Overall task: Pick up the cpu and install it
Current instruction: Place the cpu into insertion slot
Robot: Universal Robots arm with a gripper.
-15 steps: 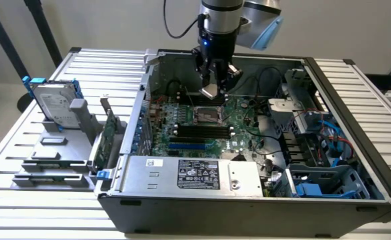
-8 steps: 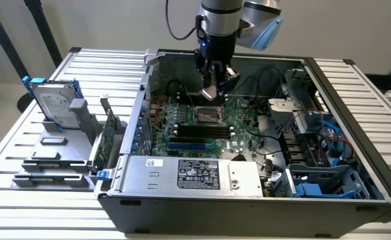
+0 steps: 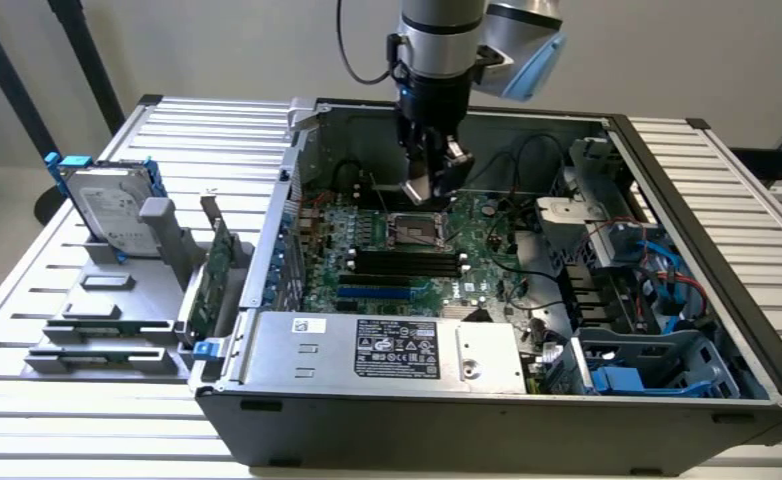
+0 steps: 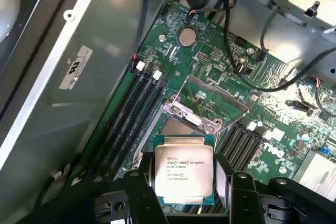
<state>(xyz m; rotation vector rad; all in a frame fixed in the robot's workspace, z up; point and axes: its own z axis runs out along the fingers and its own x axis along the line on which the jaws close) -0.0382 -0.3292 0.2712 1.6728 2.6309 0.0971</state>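
Silver-grey cpu [image 4: 184, 170] clamped between the black jaws; open socket [image 4: 177, 127] near.

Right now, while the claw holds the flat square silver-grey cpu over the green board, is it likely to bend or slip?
The flat square silver-grey cpu is probably stiff: its metal top looks solid. That smooth top, gripped by the claw only at two edges, could slip. It looks thin and light, so likely easy to tilt.
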